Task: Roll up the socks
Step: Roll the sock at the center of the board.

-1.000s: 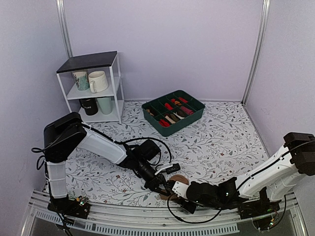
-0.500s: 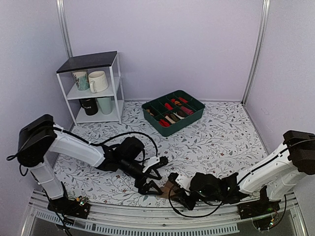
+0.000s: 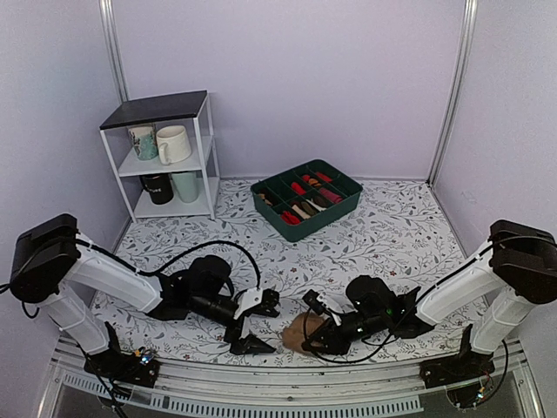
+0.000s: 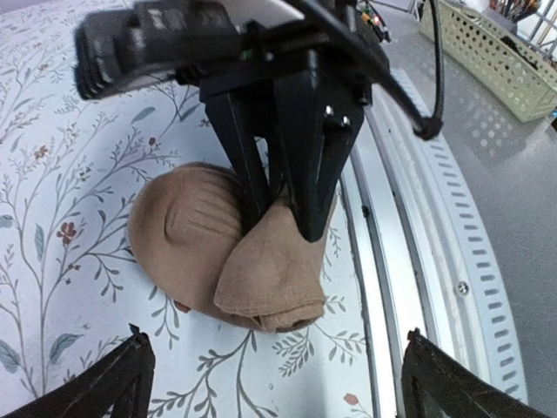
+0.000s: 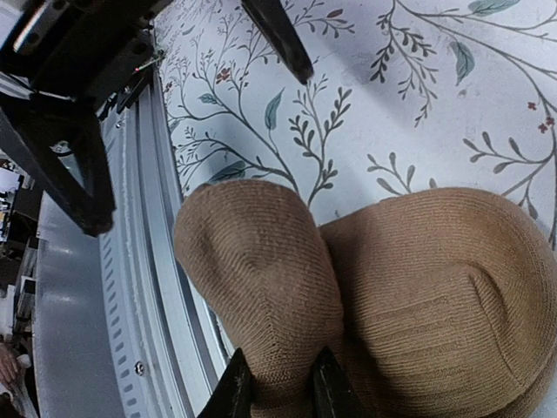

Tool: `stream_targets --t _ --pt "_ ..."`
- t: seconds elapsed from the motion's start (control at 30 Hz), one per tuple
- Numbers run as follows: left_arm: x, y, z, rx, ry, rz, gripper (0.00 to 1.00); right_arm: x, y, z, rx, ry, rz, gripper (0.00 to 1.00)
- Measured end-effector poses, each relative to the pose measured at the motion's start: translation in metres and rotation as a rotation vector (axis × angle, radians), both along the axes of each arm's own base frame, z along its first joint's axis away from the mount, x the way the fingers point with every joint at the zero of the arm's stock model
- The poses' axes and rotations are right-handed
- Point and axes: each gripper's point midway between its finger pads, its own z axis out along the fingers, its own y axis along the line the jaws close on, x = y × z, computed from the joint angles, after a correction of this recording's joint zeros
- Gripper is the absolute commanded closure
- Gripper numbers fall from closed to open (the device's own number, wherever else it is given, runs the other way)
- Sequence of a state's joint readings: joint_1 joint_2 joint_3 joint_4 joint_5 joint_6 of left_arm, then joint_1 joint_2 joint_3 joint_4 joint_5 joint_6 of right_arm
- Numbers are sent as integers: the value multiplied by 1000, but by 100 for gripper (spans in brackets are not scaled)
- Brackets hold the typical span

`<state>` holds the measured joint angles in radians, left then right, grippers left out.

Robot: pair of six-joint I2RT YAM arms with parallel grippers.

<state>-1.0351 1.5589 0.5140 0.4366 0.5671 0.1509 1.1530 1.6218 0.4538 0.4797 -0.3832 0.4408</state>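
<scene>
Backed off leftward since a second ago, the left gripper (image 3: 258, 324) now stands wide, clear of the socks (image 3: 297, 334), a tan bundle at the front of the table (image 3: 392, 252); the right gripper (image 3: 315, 335) has come in and nips it. Left wrist: narrow right jaws pinch the bundle's raised fold beside the rail (image 4: 392, 261). Right wrist: knit bulges up between those jaws. Soft, light, springy, I judge; take the thick folded lobe, not a loose edge.

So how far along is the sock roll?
Done: socks are a compact bundle. In hand: right hand pinches a fold of it; left hand is open, clear of it. Left: release, perhaps a tuck; whether the roll holds unaided can't be told.
</scene>
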Motion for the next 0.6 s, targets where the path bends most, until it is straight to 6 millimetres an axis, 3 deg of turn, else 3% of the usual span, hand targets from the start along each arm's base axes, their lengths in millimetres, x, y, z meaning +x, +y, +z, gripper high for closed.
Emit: stream_targets --t 0.17,0.33,0.37,0.47,0.5,0.57,0.6 --pt "-14 -2 -21 45 -7 -61 1 -2 2 0 17 72 24 85" --pt "-25 -5 -20 36 -15 -111 7 -4 3 -1 23 112 39 85" --pt "-28 -5 -20 34 -17 -118 11 -4 3 -1 24 119 43 85" --pt "-35 -7 -11 14 -26 -136 43 -5 4 -1 27 132 51 85" --pt "-37 -8 -7 4 -31 -138 49 -5 5 -2 27 138 55 85" --pt "-40 -7 3 -25 -45 -138 47 -5 5 -2 29 142 59 85" --pt "-42 -7 9 -42 -56 -141 31 -5 5 -2 30 144 59 85"
